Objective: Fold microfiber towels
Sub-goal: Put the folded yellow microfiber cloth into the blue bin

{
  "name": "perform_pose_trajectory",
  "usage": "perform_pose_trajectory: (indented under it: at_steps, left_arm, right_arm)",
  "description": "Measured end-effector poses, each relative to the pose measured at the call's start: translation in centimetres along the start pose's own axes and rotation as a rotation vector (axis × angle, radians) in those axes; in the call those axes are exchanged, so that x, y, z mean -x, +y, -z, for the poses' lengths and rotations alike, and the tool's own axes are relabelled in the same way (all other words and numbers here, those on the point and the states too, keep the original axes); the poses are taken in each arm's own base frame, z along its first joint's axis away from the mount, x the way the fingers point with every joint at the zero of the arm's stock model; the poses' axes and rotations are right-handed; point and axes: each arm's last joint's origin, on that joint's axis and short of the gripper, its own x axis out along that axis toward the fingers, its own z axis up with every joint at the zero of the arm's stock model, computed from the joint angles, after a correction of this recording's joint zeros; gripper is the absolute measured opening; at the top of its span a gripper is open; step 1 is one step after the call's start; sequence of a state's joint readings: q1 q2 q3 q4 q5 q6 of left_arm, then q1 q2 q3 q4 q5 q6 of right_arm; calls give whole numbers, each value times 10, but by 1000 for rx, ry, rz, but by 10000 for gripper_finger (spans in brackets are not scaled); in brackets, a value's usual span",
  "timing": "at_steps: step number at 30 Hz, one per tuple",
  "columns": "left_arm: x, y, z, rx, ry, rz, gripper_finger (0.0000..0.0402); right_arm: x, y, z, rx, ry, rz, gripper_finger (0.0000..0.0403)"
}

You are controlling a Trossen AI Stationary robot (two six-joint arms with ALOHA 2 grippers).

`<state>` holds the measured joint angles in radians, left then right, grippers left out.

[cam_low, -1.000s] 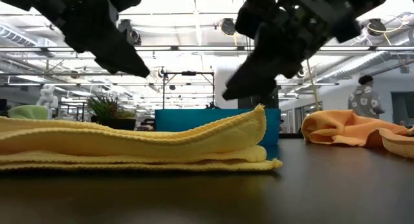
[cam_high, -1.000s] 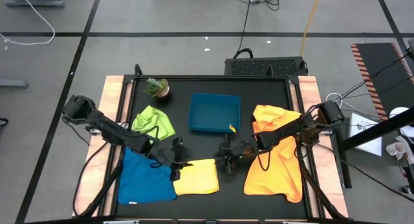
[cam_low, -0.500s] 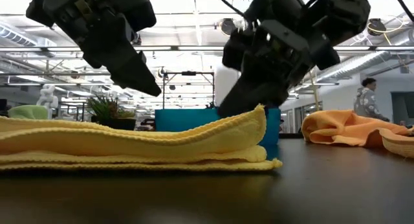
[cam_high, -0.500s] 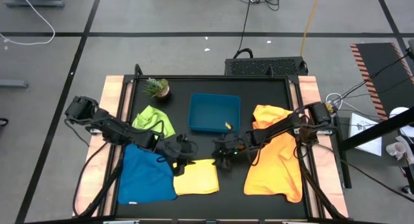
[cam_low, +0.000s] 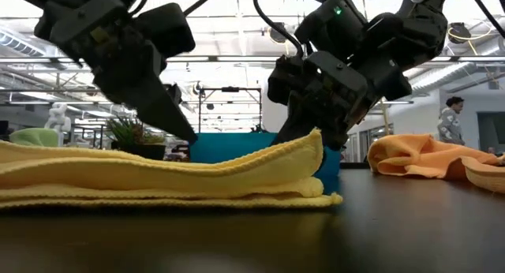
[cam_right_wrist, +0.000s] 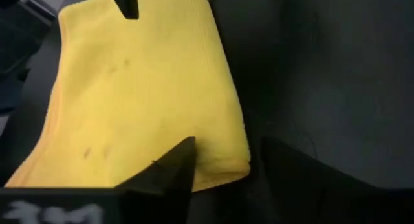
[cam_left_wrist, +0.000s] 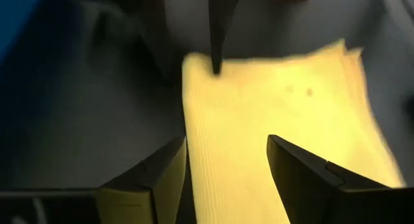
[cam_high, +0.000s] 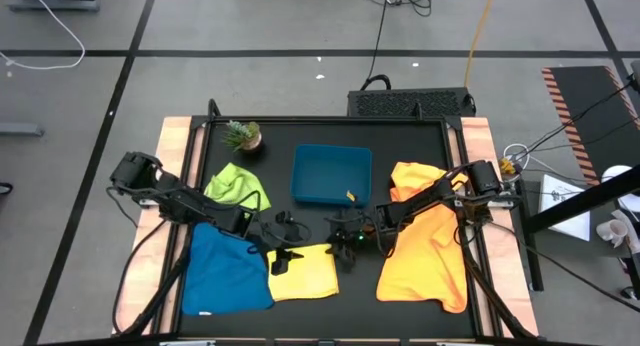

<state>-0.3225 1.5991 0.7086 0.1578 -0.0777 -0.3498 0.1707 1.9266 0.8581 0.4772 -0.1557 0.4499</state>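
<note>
High view: yellow towel (cam_high: 303,272), folded into a layered rectangle, lies at the front middle of the table (cam_high: 420,136). Low view shows it as a stack of flat layers with the top layer's right edge curled up a little.

Left end effector (cam_high: 280,256): over the towel's left rear corner. Left wrist view shows its fingers (cam_left_wrist: 304,179) spread apart, one at the cloth's edge, one over the cloth, nothing pinched between them.

Right end effector (cam_high: 345,248): over the towel's right rear corner. Right wrist view shows the fingers (cam_right_wrist: 171,169) parted astride the folded corner, holding nothing.

Blue towel (cam_high: 225,273): spread flat just left of the yellow one, touching or nearly touching it.

Lime green towel (cam_high: 238,187): bunched behind the blue one.

Orange towels (cam_high: 425,251): loose heap on the right side of the table, under the right arm.

Teal tray (cam_high: 331,174): rear middle, well apart from the yellow towel. Potted plant (cam_high: 243,136): rear left corner.

Risks, as judged: the raised top edge could spring open, since the cloth is soft and nothing pins it. A fingertip snagging the pile on the way up could drag a layer and undo the fold. The right arm passing over the orange heap could pull it along.
</note>
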Motion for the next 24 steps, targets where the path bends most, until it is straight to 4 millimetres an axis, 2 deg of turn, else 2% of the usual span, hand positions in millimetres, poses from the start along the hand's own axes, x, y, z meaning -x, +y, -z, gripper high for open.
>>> perform_pose_trajectory:
  at_steps: [8, 9, 17, 24]
  left_arm:
    - [-4, 2, 3, 36, 45, 38, 219]
    - [-4, 2, 4, 35, 55, 52, 219]
    - [5, 18, 5, 61, 151, 45, 219]
    - [5, 38, 3, 130, 224, 162, 219]
  right_arm:
    - [5, 4, -3, 82, 1, -14, 20]
    - [6, 4, -4, 94, 0, -14, 11]
    - [16, 8, -9, 160, 2, -3, 12]
    - [27, 20, -15, 283, -44, 70, 6]
